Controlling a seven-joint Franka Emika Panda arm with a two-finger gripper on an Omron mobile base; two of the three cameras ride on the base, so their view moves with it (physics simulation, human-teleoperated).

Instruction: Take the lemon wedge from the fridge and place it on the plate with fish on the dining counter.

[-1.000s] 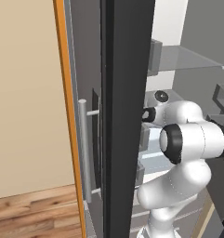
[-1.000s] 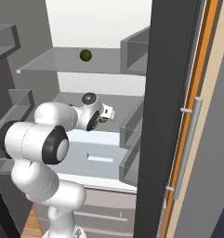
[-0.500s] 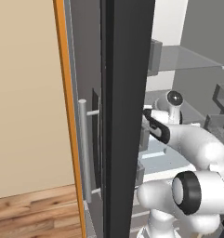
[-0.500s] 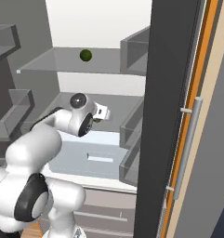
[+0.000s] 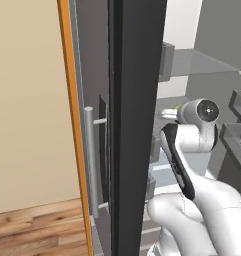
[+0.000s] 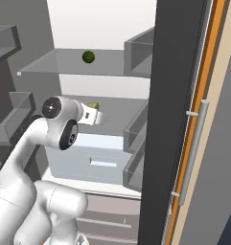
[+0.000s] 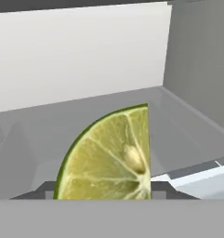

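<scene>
The lemon wedge [image 7: 108,158] stands upright between my gripper's [image 7: 102,191] two dark fingertips, cut face toward the hand camera, green rind on the left. The tips press its two sides, so the gripper is shut on it. In the right base view the wedge [image 6: 93,105] shows as a small yellow-green bit at the end of the hand [image 6: 95,116], just above the middle shelf inside the open fridge [image 6: 174,95]. From the left base view the wedge [image 5: 176,106] peeks out beside the black door edge [image 5: 137,125].
A dark green round item [image 6: 88,57] rests on the upper glass shelf [image 6: 54,67]. Grey door bins [image 6: 138,50] jut in at the right and a pale crisper drawer [image 6: 98,158] lies below the hand. The fridge's white back wall [image 7: 76,56] is close ahead.
The arm has swung, its elbow dropping low. The hand has drawn leftward in the right base view with the wedge in it, and the fingers have closed in on the wedge.
</scene>
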